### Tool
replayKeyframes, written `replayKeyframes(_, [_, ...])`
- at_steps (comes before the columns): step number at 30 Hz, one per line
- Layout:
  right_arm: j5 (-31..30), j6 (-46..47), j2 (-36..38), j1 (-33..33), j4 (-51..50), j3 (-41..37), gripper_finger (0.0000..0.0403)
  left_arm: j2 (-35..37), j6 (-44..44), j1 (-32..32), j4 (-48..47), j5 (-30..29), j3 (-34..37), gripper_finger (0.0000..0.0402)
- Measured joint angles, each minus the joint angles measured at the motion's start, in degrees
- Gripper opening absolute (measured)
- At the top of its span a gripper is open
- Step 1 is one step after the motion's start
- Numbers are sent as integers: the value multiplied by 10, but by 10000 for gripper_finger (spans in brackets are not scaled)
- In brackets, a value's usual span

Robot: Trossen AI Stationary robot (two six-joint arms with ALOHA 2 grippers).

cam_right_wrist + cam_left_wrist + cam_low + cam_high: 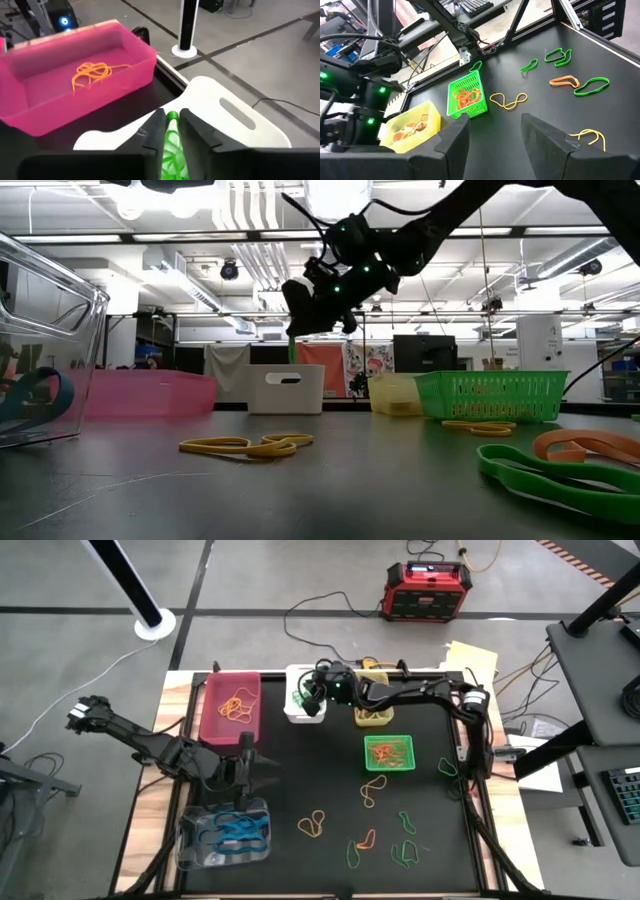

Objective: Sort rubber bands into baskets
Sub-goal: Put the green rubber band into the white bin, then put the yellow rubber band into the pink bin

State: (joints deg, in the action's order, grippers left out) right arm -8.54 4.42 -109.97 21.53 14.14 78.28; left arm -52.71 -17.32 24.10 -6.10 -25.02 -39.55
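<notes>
a: high view first. where is the right gripper (312, 692)?
b: it hangs over the white basket (298, 710), between the pink basket (230, 706) and the yellow basket (373, 716). the left gripper (245, 772) waits just above the clear basket (224, 832), which has blue bands in it.
a: and loose rubber bands?
b: several lie on the black mat (330, 790): a yellow band (372, 790), an orange band (311, 826), green ones near the right edge. the green mesh basket (390, 753) holds orange bands.
a: low view?
b: right gripper is in the air over the white basket, a green band (291, 350) hangs down from it.
a: left wrist view?
b: the left fingers (452, 145) are spread wide, nothing btw them. green mesh basket and yellow basket ahead.
a: right wrist view?
b: the right fingers (152, 132) pinch the green band, which sits in a narrow gap btw them, directly over the white basket. the pink basket beside it has orange bands inside.
</notes>
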Motion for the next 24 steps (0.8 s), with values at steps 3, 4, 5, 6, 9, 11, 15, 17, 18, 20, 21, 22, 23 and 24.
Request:
replayKeyframes(3, [2, -3, -1, 1, -4, 0, 81, 0, 0, 0, 0, 0, 0, 162])
replayKeyframes(4, [2, -3, -1, 1, -5, 0, 92, 0, 0, 0, -1, 0, 0, 162])
replayKeyframes(5, [2, 0, -1, 1, -5, 0, 102, 0, 0, 0, -1, 0, 0, 162])
replayKeyframes(6, [2, 1, 0, 1, -5, 0, 111, 0, 0, 0, -1, 0, 0, 162])
replayKeyframes(9, [2, 3, 4, 2, -18, 0, 136, 0, 1, 0, -2, 0, 0, 162])
replayKeyframes(11, [14, 4, 15, 2, -34, 0, 147, 0, 19, 0, -2, -2, 0, 162])
replayKeyframes(15, [72, 9, 72, -4, -123, 0, 160, -15, 116, -2, -47, -2, -25, 161])
replayKeyframes(17, [91, 11, 112, -16, -196, 1, 162, -38, 143, -2, -110, 30, -60, 159])
replayKeyframes(18, [92, 10, 132, -24, -237, 1, 161, -59, 146, -2, -129, 37, -77, 158])
replayKeyframes(20, [85, 13, 172, -46, -308, -2, 156, -103, 137, -2, -154, 42, -105, 156])
replayKeyframes(21, [76, 17, 192, -59, -333, -8, 153, -126, 123, -2, -165, 49, -115, 155])
replayKeyframes(22, [64, 21, 213, -75, -353, -16, 149, -147, 109, -2, -170, 57, -124, 154])
replayKeyframes(23, [47, 24, 235, -92, -365, -28, 146, -167, 97, -2, -169, 63, -132, 153])
replayKeyframes(24, [30, 32, 254, -110, -371, -41, 142, -187, 91, -2, -168, 66, -140, 153])
